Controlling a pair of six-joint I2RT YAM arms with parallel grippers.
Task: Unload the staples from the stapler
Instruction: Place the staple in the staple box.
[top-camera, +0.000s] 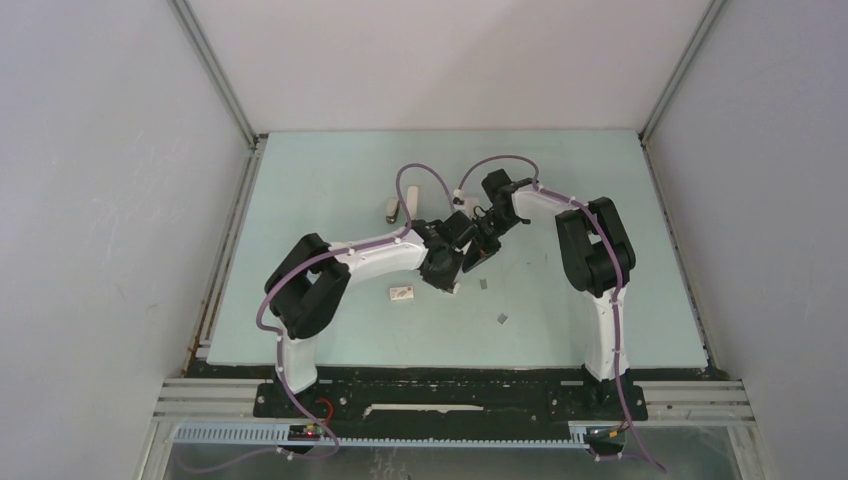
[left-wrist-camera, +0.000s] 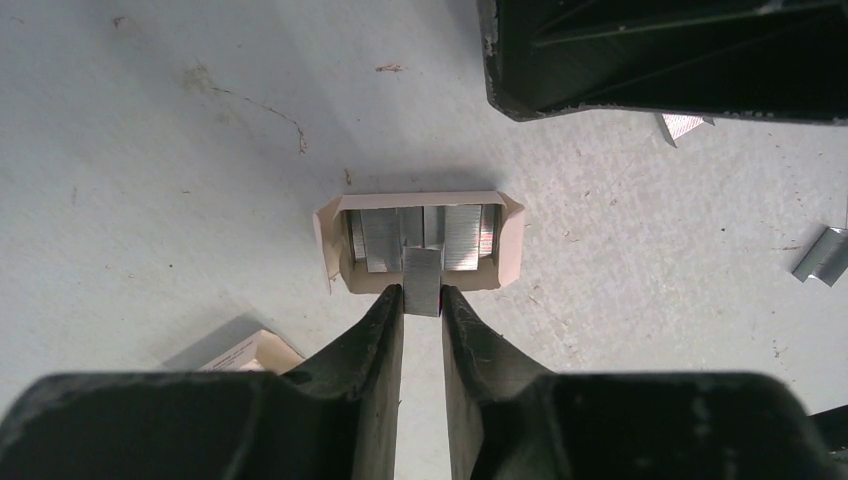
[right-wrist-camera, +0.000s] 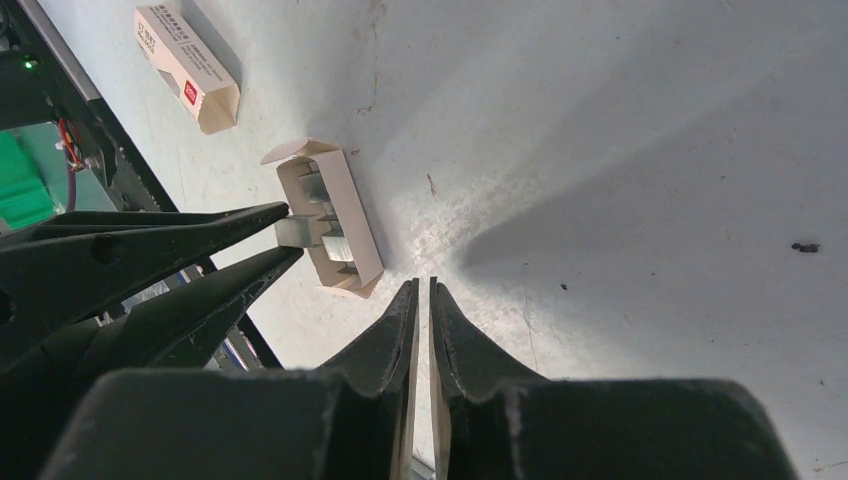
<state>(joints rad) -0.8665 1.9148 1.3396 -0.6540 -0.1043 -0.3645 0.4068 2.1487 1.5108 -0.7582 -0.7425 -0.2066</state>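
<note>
Pale counter (top-camera: 300, 180) first, with both arms bent in toward the middle.

Left gripper (left-wrist-camera: 422, 296) clamped tight on a short strip of staples (left-wrist-camera: 422, 275). Holding it by the near end, far end poking into the mouth of a little open cardboard tray (left-wrist-camera: 508, 236) right at the fingertips. More strips stacked inside that tray.

Right gripper (right-wrist-camera: 422, 290) all but closed, just a sliver of gap, nothing in it. Hovering just beside the tray's end wall.

Looks like the stapler (top-camera: 393, 208) lying well apart from both grippers, further from the bases than the left one. Too small in the overhead view to swear by, and not in either wrist view.

Open-ended labelled box (right-wrist-camera: 185, 65) sitting past the tray from the right gripper. Couple of loose strips (left-wrist-camera: 825, 255) out to the left gripper's right.

Best guess at the step: handling that one strip at the tray mouth. Can't honestly tell whether it's going in or coming out. Tips either way:

- Keep the strip flat and lined up with the gap between the stacks, no twisting.
- Go slow and straight along the tray's floor.
- Watch the tray itself. Thin card, probably skates or tips at the slightest nudge, so maybe worth bracing its wall with the right gripper.
- Don't squeeze any harder. Glued strips like that tend to snap into crumbs.
- If it's going in, let go only once it's resting on the tray floor, then back straight out.
</note>
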